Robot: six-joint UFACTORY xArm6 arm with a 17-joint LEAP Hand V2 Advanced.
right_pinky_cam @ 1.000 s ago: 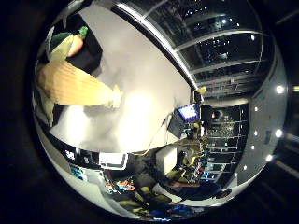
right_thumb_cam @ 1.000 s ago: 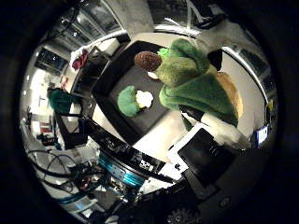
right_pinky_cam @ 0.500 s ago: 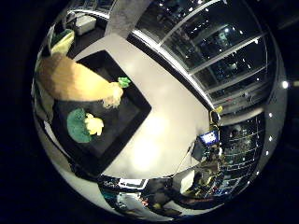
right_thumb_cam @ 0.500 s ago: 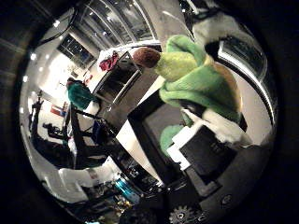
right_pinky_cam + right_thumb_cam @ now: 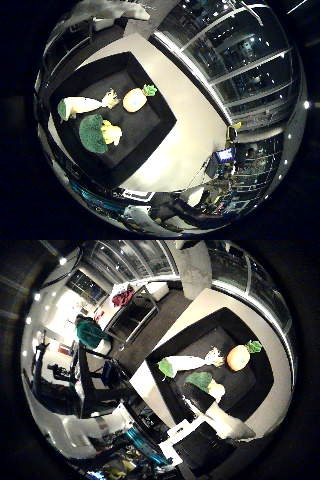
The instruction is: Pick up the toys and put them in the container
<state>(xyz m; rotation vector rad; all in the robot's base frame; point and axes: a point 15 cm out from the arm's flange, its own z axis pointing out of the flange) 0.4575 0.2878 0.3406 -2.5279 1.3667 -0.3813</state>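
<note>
A black square container (image 5: 146,149) stands on a white table (image 5: 187,145). Three toys lie in it: a white radish with a green end (image 5: 82,106), a round orange fruit with a green leaf (image 5: 135,99), and a green and yellow broccoli (image 5: 97,134). The radish tip nearly touches the orange fruit, and the broccoli lies just beside the radish. My hand (image 5: 220,425) hovers well above the container's near edge. One white and black finger (image 5: 227,422) reaches out fairly straight over the rim. Nothing is held in the hand.
The white table runs alongside a glass wall (image 5: 240,55). A desk with a lit monitor (image 5: 225,155) stands past the table's far end. Dark floor, a white pillar (image 5: 195,265) and a bench with a red item (image 5: 124,296) lie beyond the container.
The big orange and green toy that filled both views close to the palm is gone from the hand. The radish and orange fruit now lie in the container beside the broccoli.
</note>
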